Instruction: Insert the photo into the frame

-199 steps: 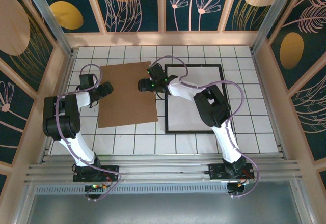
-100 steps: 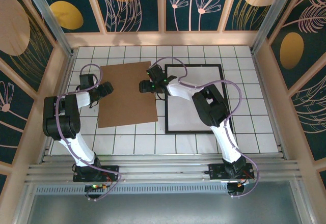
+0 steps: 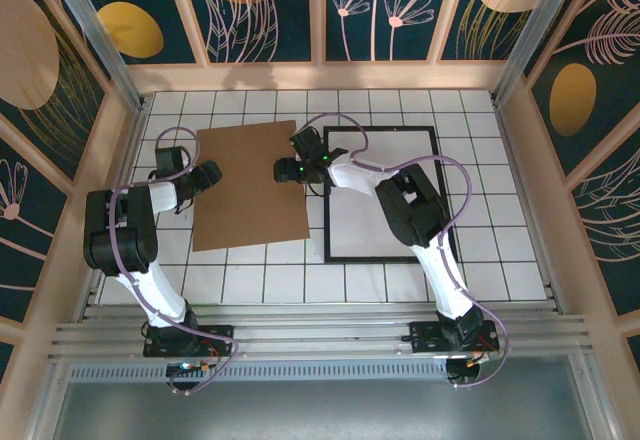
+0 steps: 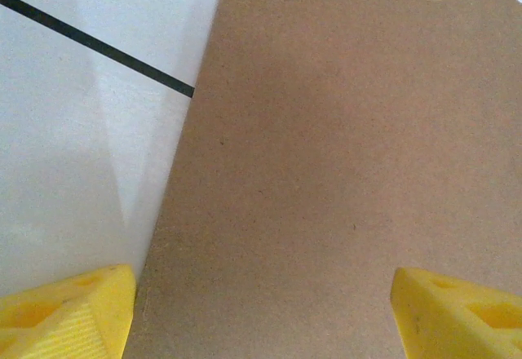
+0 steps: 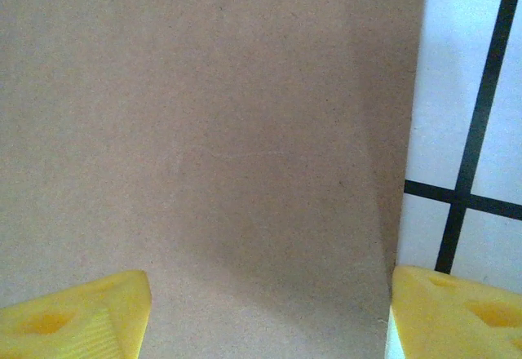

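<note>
White-tiled table [image 3: 500,250], walled by patterned panels, seen from above. My left arm folds at the elbow and reaches toward the far side, with its gripper [image 3: 207,174] over the left edge of the brown board [image 3: 250,190]. Its yellow fingers [image 4: 69,314] stand wide apart and grip nothing. My right arm stretches leftward across the frame [image 3: 360,257], with its gripper [image 3: 281,169] over the board's right edge. Those fingers [image 5: 457,314] are likewise spread wide and empty. The frame lies flat just beside the board, on its right, its inside white.
</note>
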